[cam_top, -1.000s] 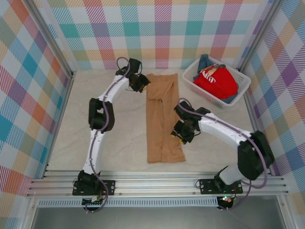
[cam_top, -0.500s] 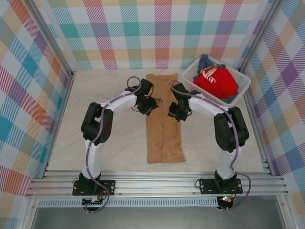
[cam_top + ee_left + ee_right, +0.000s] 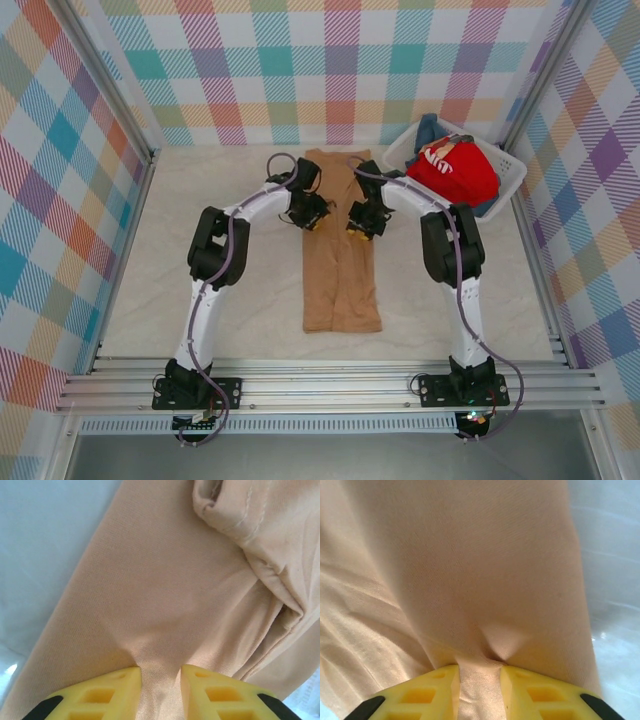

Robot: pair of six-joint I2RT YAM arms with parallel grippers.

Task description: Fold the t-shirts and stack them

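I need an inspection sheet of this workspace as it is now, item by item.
Surface: cream table cover, slightly wrinkled.
Job's things: tan t-shirt folded into a long strip at centre; red t-shirt and blue t-shirt in the basket.
Clutter: the white lattice basket at the far right corner; nothing else seen.
Grippers: left gripper and right gripper each pinch a fold of the tan t-shirt.
Cables: purple cables run along the arms.
Surroundings: plaid walls; aluminium rail at the near edge.
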